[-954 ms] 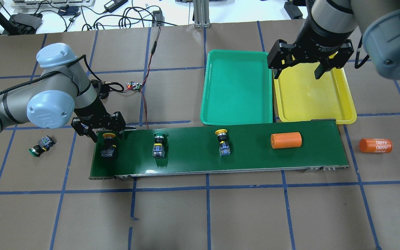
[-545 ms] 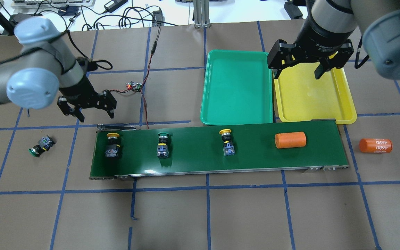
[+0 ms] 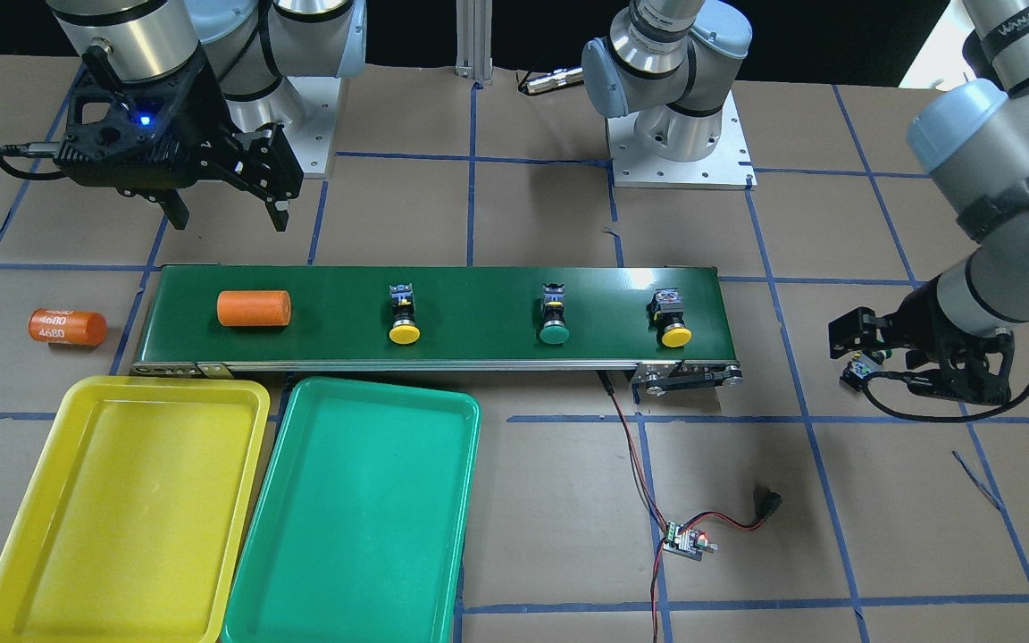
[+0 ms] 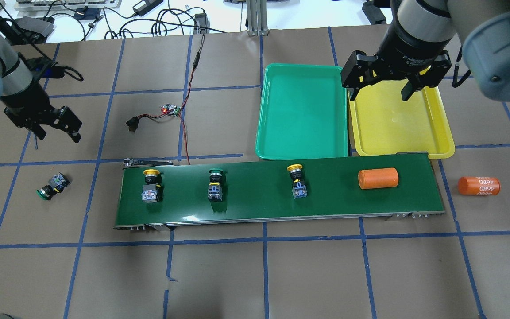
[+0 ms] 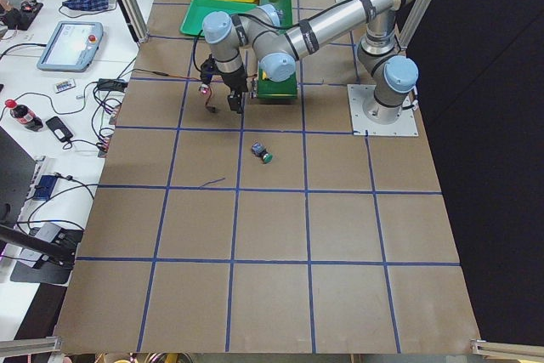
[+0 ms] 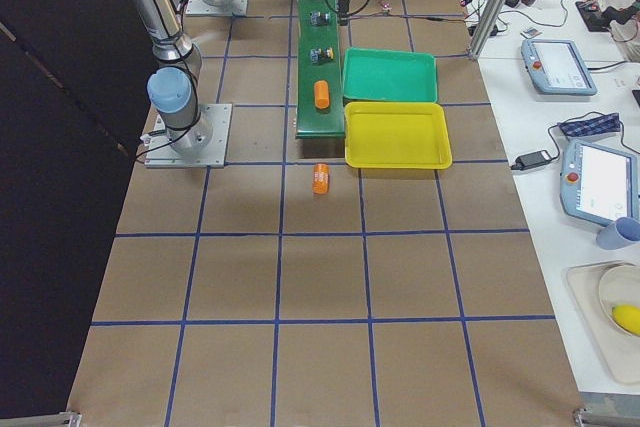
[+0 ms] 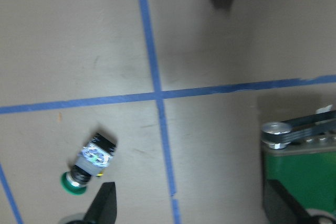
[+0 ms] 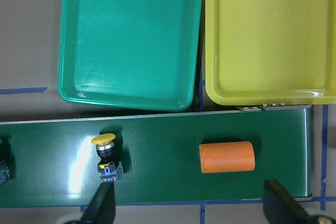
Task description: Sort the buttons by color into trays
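1. Brown papered table (image 4: 255,274), blue tape grid (image 4: 264,239); cable-strewn desk (image 4: 104,17) beyond.
2. 3 buttons (image 4: 215,185) on the conveyor belt (image 4: 326,204); 1 green button (image 4: 51,187) on the paper off its end.
3. Both wide open, empty: left gripper (image 4: 58,135), right gripper (image 4: 380,97).

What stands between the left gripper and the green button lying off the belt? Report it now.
Nothing visible. The left gripper hangs open over the bare paper-covered table, and the green button lies on its side on that paper beside the conveyor belt's end. Only blue tape lines cross the gap.
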{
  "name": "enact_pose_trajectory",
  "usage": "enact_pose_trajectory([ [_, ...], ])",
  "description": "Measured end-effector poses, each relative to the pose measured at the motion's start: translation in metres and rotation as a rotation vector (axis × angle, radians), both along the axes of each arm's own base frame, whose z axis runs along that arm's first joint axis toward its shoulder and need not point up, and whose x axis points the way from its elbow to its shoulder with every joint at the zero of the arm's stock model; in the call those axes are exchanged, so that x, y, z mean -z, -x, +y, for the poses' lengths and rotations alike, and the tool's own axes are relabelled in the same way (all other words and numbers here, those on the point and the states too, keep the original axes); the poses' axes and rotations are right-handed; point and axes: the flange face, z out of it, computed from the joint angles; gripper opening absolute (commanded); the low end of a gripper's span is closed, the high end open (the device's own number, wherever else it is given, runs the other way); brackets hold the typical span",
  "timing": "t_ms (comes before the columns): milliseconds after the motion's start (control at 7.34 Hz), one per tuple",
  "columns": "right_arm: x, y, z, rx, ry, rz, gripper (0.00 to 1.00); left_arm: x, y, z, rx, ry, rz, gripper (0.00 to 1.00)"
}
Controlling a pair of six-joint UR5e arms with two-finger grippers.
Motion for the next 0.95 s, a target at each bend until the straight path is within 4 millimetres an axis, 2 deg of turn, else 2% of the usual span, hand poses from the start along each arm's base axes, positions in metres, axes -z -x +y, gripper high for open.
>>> enact_pose_trajectory([
  [273, 0.0, 0.0, 0.0, 0.0, 0.0, 0.0, 1.0, 0.051, -0.027, 0.02, 0.11, -0.001, 0.026, 1.0],
  [545, 0.0, 0.0, 0.0, 0.0, -0.001, 0.0, 1.0, 0.097, -0.035, 0.047, 0.164, 0.022, 0.024, 1.0],
  [681, 0.0, 0.0, 0.0, 0.0, -0.001, 0.0, 1.0, 0.111, -0.036, 0.054, 0.188, 0.021, 0.029, 1.0],
  [954, 0.0, 0.0, 0.0, 0.0, -0.001, 0.0, 1.0, 0.124, -0.04, 0.052, 0.257, 0.039, 0.025, 1.0],
])
